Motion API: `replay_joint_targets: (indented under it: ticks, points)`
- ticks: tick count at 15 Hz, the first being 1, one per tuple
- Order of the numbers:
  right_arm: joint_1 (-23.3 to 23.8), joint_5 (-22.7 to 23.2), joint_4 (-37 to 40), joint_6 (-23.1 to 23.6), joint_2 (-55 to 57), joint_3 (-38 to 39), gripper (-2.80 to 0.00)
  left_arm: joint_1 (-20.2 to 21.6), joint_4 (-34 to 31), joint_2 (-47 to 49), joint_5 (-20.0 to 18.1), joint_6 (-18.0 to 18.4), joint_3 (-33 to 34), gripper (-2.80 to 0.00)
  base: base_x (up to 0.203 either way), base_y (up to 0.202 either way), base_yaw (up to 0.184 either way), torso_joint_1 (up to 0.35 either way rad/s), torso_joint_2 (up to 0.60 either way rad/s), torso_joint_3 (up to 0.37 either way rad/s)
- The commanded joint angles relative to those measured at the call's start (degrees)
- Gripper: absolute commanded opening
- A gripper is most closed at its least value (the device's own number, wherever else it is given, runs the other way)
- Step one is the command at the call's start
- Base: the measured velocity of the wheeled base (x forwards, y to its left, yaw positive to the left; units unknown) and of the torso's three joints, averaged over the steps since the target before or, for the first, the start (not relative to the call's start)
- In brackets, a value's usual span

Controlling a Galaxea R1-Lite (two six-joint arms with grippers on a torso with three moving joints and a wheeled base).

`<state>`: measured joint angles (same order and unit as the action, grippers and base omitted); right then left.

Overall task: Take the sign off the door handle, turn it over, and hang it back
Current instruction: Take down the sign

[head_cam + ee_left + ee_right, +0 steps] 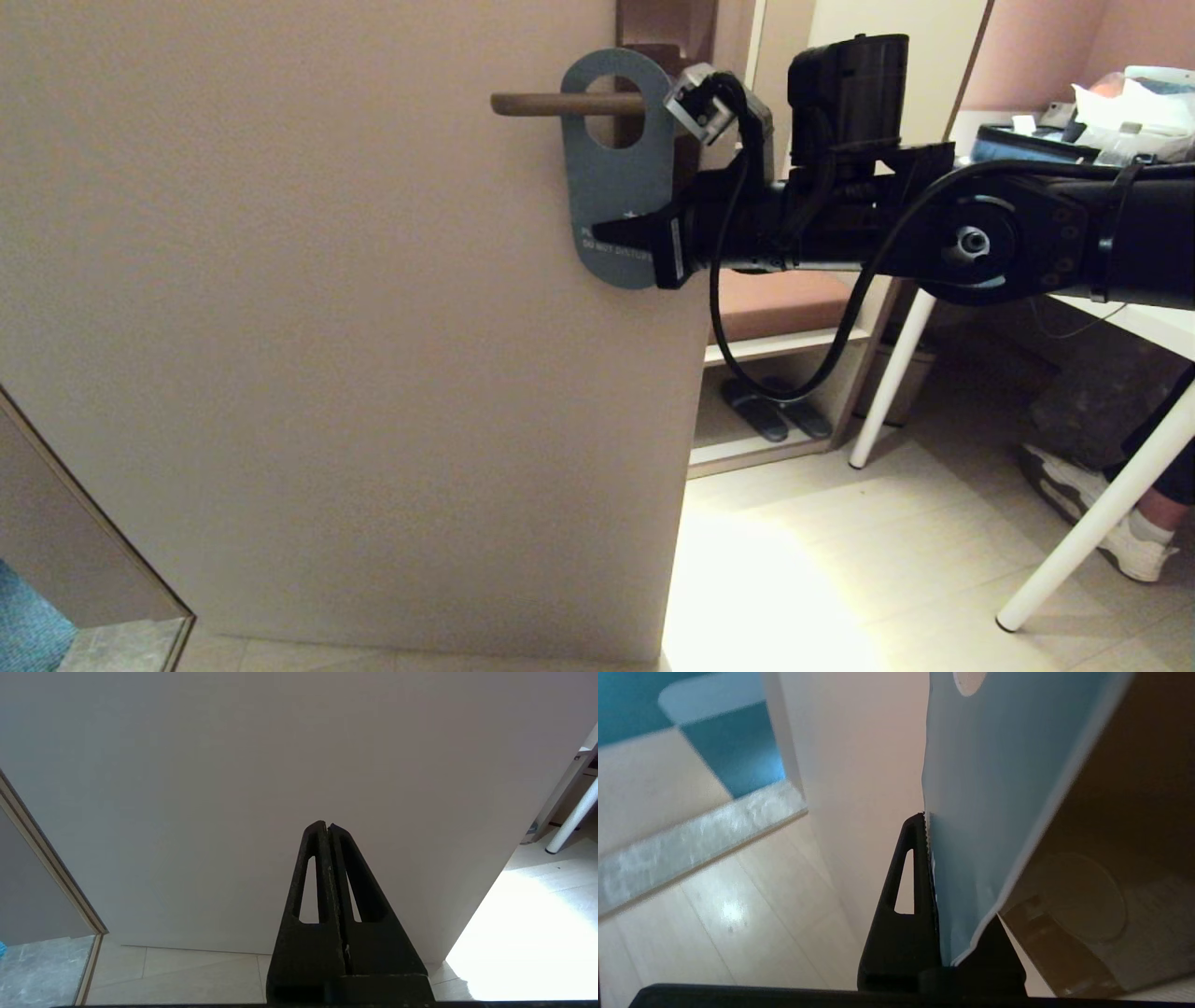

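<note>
Stretched level across from the right: black right arm, right gripper (624, 229) with fingers (906, 896) pinching the lower end of the flat grey-blue card sign (617, 177). Hanging by its oval hole on the slim brown wooden door handle (537, 104), against the beige door (327, 327). Parked low before that door: left gripper (327, 828), fingers pressed together.

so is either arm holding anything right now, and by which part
The right tool is shut on the sign's lower end, by the lettering, sign still on the door handle. The left tool holds nothing.
</note>
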<state>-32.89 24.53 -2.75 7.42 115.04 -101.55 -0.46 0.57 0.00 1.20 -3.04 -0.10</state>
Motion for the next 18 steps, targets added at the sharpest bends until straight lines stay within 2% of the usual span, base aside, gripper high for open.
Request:
replay_joint_targets:
  ticks: [1,3,12,18]
  points:
    - [-1.5,-1.4,-0.2,-1.8,-0.2,0.0,-2.80,0.0,0.0,0.1,0.0,0.0,0.0,-2.80,0.000,0.000,0.000,0.000,0.00,0.000]
    - [-3.2,-5.5,-0.3,-4.4,-0.2,0.0,-2.80,0.0,0.0,0.1,0.0,0.0,0.0,-2.80,0.000,0.000,0.000,0.000,0.00,0.000]
    - [-7.1,-9.8,-6.1,-6.1,1.5,0.1,-2.80,0.0,0.0,0.1,0.0,0.0,-0.1,-2.80,0.000,0.000,0.000,0.000,0.00,0.000]
    - [-8.9,-20.4,-6.2,-6.2,3.1,0.0,-2.80,-0.1,0.0,0.1,0.0,0.0,0.0,-2.80,0.000,0.000,0.000,0.000,0.00,0.000]
